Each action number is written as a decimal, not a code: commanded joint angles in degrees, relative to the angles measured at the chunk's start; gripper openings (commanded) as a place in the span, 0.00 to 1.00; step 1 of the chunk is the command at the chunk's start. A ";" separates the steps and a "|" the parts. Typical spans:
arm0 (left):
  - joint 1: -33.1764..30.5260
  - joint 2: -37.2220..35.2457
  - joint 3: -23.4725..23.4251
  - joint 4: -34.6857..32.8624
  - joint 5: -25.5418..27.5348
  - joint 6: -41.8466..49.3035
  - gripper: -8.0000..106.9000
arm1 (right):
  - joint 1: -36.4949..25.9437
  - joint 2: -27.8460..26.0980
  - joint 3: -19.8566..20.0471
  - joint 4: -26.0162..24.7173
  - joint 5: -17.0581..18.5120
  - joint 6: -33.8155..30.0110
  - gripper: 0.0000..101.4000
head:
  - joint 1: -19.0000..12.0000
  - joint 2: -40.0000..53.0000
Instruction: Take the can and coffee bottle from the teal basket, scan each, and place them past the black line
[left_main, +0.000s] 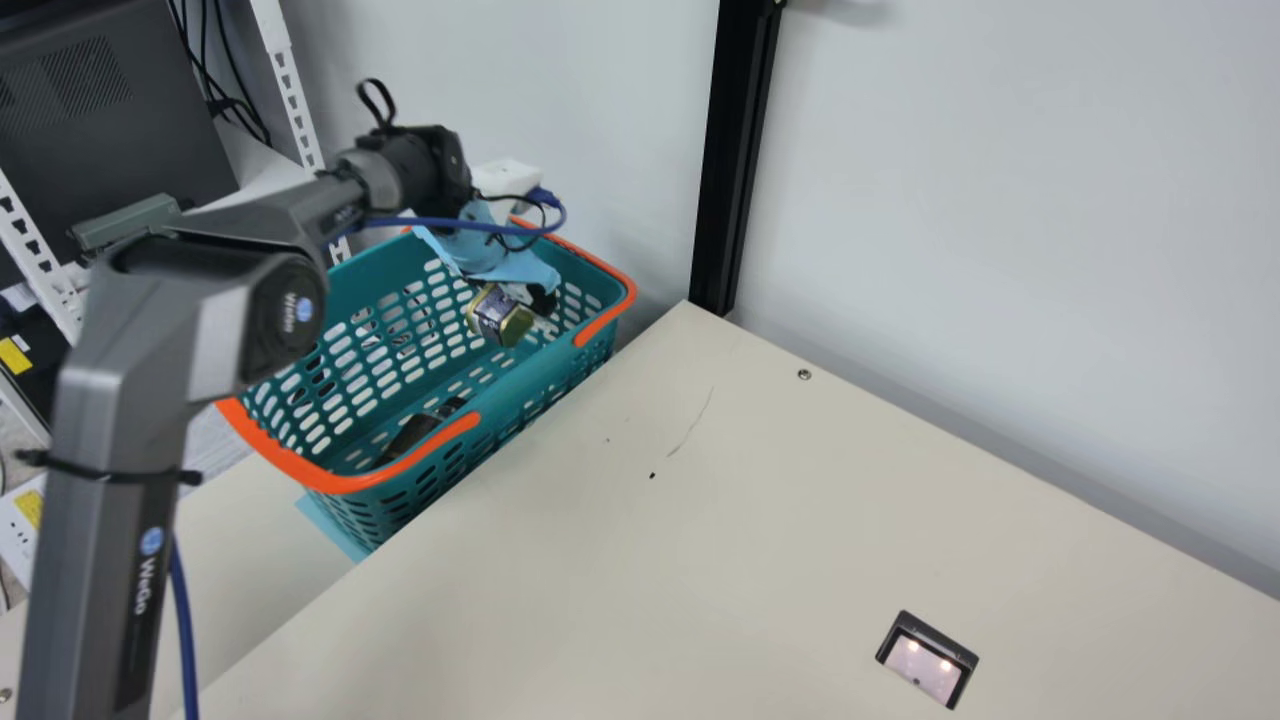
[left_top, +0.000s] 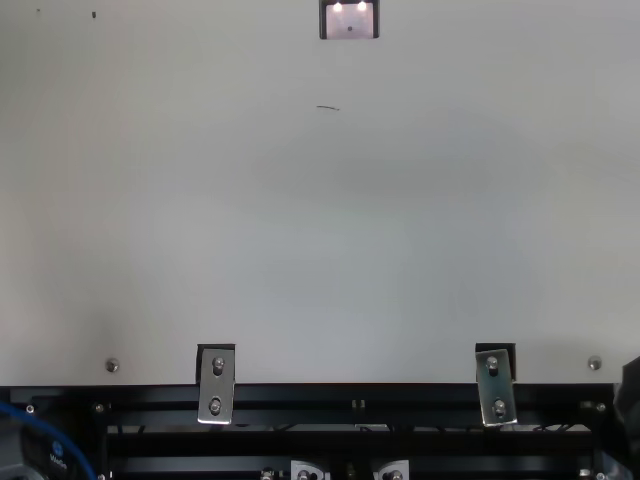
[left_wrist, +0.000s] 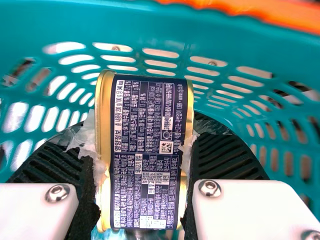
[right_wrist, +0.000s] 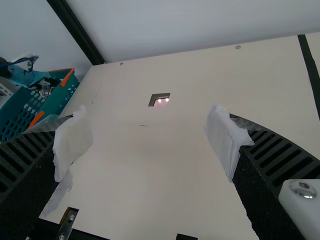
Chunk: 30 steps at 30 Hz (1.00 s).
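Tight at the basket, open across the table
Walls of the teal basket (left_main: 540, 385) hem in the left end effector (left_main: 517, 303); a black post (left_main: 735, 150) stands at the far corner. Bare table (left_main: 640, 560) leaves passage between basket and scanner (left_main: 927, 660).

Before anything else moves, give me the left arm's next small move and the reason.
Probably lift the navy-and-gold can straight up in the left gripper until it clears the teal basket. The ribbed fingers clamp its sides, but it is down within the basket's walls, while the lit scanner is out on the table.
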 joint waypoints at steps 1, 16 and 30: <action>0.76 -10.69 11.82 -3.32 -2.06 1.59 0.16 | 0.00 0.00 0.00 0.00 0.00 0.00 1.00 | -1.54 1.02; 6.00 -39.10 33.62 -20.29 -2.30 2.34 0.16 | 0.00 0.00 0.00 0.00 0.00 0.00 1.00 | -1.54 1.02; 5.71 -40.66 34.23 -20.77 -2.07 1.31 0.16 | 0.00 0.00 0.00 0.00 0.00 0.00 1.00 | -1.54 1.02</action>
